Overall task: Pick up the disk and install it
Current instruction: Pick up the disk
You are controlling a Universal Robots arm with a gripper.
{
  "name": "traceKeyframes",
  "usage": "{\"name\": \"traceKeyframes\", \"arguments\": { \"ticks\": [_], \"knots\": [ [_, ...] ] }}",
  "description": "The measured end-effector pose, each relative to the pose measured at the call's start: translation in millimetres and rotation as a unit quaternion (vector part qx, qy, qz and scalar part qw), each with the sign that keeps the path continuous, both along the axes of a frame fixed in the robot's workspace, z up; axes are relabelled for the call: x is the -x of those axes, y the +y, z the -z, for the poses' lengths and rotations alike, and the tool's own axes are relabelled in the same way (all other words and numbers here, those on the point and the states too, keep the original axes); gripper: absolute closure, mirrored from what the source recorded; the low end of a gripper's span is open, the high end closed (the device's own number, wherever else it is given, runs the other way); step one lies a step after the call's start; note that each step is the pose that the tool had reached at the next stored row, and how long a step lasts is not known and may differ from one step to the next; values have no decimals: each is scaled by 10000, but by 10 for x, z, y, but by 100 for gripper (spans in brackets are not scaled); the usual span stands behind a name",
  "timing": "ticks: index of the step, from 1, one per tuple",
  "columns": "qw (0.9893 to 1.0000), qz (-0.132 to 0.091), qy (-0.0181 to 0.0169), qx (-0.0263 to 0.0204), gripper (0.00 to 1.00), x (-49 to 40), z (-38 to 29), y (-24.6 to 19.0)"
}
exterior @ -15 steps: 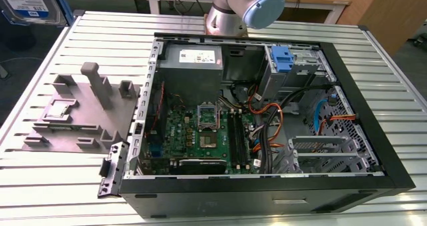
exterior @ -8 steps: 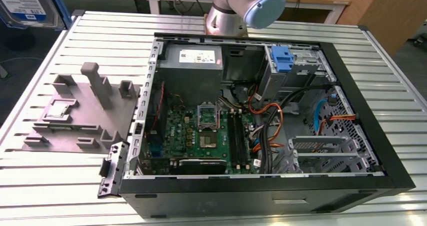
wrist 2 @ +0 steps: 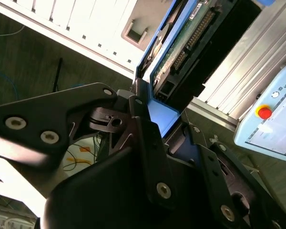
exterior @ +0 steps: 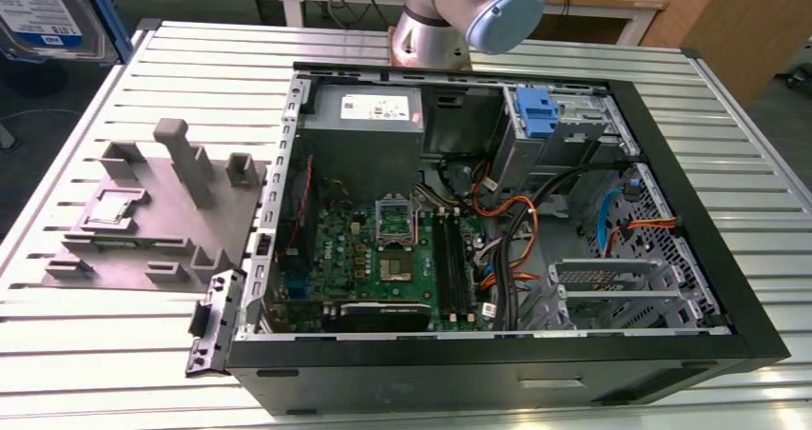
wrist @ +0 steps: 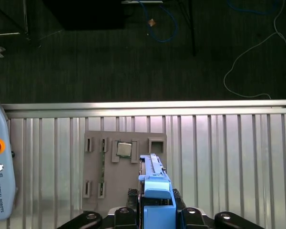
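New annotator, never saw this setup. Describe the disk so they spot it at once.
Find the open computer case on the slatted table. In the exterior view's upper left corner hangs the disk: a drive with white-and-blue label and blue frame, unlike the case's bare blue bracket.

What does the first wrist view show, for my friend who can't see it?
The fingers hold the blue-framed disk over a grey holder tray on a ribbed metal table. Dark floor with cables lies beyond.

Clamps the disk [wrist: 155, 187] edge-on in the gripper [wrist: 158, 211], black fingers [wrist 2: 148, 143] closed against its blue frame; hangs above the grey holder tray.
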State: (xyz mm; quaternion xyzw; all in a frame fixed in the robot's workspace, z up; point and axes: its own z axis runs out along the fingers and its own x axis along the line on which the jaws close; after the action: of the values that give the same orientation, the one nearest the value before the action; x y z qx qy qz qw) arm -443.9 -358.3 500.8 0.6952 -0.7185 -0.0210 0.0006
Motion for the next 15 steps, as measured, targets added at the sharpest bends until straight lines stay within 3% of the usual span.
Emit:
{"name": "traceKeyframes", "arguments": {
  "ticks": [3,8,15],
  "knots": [
    [10000,0,1,0,64,0,0,-29],
    [10000,0,0,0,64,-9,-1,-33],
    [10000,0,0,0,64,-165,0,-32]
  ]
}}
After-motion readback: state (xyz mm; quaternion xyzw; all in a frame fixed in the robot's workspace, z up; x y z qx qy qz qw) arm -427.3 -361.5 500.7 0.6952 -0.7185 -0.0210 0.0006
